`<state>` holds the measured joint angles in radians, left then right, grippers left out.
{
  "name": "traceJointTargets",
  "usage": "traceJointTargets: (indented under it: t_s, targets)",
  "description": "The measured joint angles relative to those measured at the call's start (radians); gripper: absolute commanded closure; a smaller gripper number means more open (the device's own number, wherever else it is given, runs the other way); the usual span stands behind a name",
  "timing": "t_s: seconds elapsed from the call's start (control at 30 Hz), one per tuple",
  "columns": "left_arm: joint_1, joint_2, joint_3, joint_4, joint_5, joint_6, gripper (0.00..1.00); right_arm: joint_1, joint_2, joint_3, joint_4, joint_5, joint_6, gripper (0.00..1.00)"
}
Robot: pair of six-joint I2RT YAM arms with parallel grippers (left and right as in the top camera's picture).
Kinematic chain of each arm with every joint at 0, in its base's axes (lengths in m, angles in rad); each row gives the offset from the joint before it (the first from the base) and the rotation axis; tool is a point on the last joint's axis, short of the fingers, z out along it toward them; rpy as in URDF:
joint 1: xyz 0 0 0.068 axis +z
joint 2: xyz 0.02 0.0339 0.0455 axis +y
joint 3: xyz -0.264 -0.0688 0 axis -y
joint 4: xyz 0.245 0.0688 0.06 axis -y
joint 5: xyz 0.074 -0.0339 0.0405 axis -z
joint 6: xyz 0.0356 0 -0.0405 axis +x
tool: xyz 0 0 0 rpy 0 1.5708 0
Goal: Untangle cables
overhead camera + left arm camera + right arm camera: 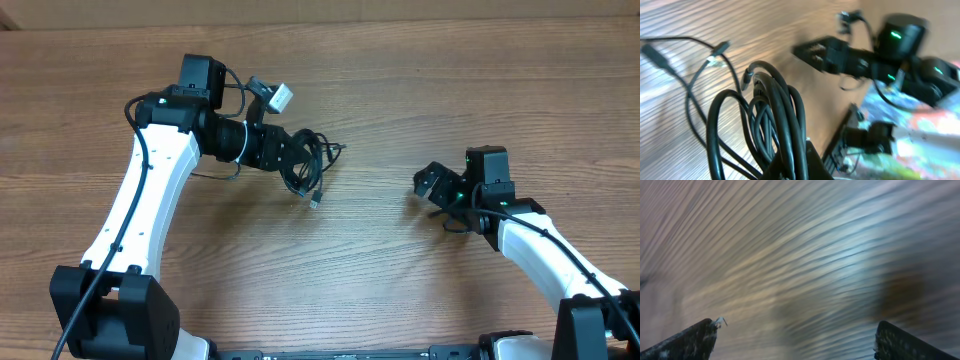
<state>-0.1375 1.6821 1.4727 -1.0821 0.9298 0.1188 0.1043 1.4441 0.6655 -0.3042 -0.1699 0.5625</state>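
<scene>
Jaws of left gripper (292, 155) pinched shut on cables (310, 162), centre-left over table (400, 80); jaws of right gripper (432, 186) spread wide, empty, well apart to the right. One knotted coil, loops hanging from the pinch, plug end (316, 201) dangling on the near side. Unclear whether coil touches wood. Likely risks: tightening the knot by pulling the whole coil at once; snagging a plug inside a loop; catching several strands together with the right, so nothing separates; losing a thin cord from the pinch under a sharp tug.
</scene>
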Motion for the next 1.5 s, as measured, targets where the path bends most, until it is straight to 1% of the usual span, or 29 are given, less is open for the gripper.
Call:
traceJointTargets:
  t_s: [0.1, 0.27, 0.37, 0.4, 0.5, 0.63, 0.73, 0.93, 1.0, 1.1, 1.33, 1.5]
  targets:
    - [0.0, 0.0, 0.0, 0.028, -0.07, -0.113, 0.96, 0.0, -0.017, -0.001, 0.029, -0.146, -0.078, 0.0]
    - [0.0, 0.0, 0.0, 0.075, -0.119, -0.305, 0.96, 0.013, -0.037, -0.003, 0.177, -0.467, -0.139, 0.0]
    - [0.0, 0.0, 0.0, 0.087, -0.135, -0.426, 0.96, 0.046, -0.037, -0.003, 0.245, -0.592, -0.154, 0.0]
    - [0.0, 0.0, 0.0, 0.087, -0.136, -0.442, 0.96, 0.05, -0.037, -0.003, 0.251, -0.602, -0.155, 0.0]
    - [0.0, 0.0, 0.0, 0.087, -0.146, -0.558, 0.95, 0.088, -0.037, -0.003, 0.302, -0.665, -0.16, 0.0]
    - [0.0, 0.0, 0.0, 0.085, -0.165, -0.738, 0.96, 0.144, -0.037, -0.003, 0.338, -0.702, -0.167, 0.0]
    - [0.0, 0.0, 0.0, 0.079, -0.208, -0.89, 0.96, 0.188, -0.037, -0.003, 0.341, -0.716, -0.171, 0.0]
    - [0.0, 0.0, 0.0, -0.004, -0.291, -1.197, 0.96, 0.242, -0.037, -0.003, 0.342, -0.725, -0.185, 0.0]
    - [0.0, 0.0, 0.0, -0.017, -0.308, -1.273, 0.96, 0.251, -0.037, -0.003, 0.341, -0.725, -0.188, 0.0]
    - [0.0, 0.0, 0.0, -0.018, -0.325, -1.349, 0.96, 0.259, -0.037, -0.003, 0.341, -0.723, -0.192, 0.0]
    - [0.0, 0.0, 0.0, -0.026, -0.338, -1.468, 0.96, 0.303, -0.037, -0.003, 0.341, -0.704, -0.223, 0.0]
    - [0.0, 0.0, 0.0, -0.111, -0.341, -1.596, 0.96, 0.354, -0.037, -0.003, 0.343, -0.637, -0.283, 0.0]
